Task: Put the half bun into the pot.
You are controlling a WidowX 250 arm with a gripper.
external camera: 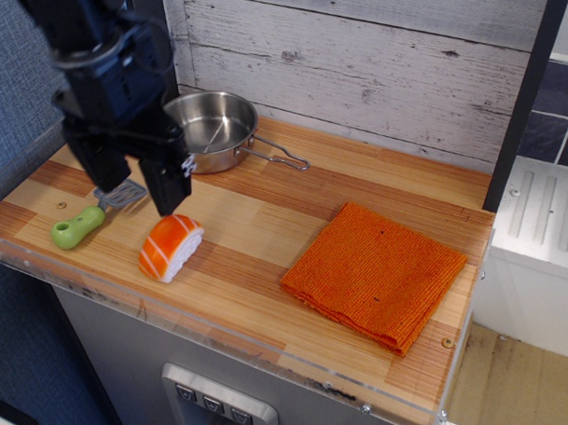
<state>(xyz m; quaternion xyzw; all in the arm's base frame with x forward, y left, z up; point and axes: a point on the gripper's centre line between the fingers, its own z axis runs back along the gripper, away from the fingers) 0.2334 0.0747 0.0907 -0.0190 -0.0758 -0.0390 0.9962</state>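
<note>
The half bun [169, 246], orange with white stripes and a white underside, lies on the wooden counter near the front left. The pot [212, 130], a shiny steel pan with a wire loop handle [280, 158] pointing right, stands at the back left by the wall. My gripper [136, 180] is open and empty, its two black fingers [167, 185] pointing down. It hangs just above and behind the half bun, between the bun and the pot, apart from both.
A green-handled grey spatula [90, 215] lies left of the bun, partly behind my fingers. A folded orange cloth [375, 275] lies at the right. The counter's front edge [223, 340] has a clear plastic lip. A plank wall [353, 61] runs along the back.
</note>
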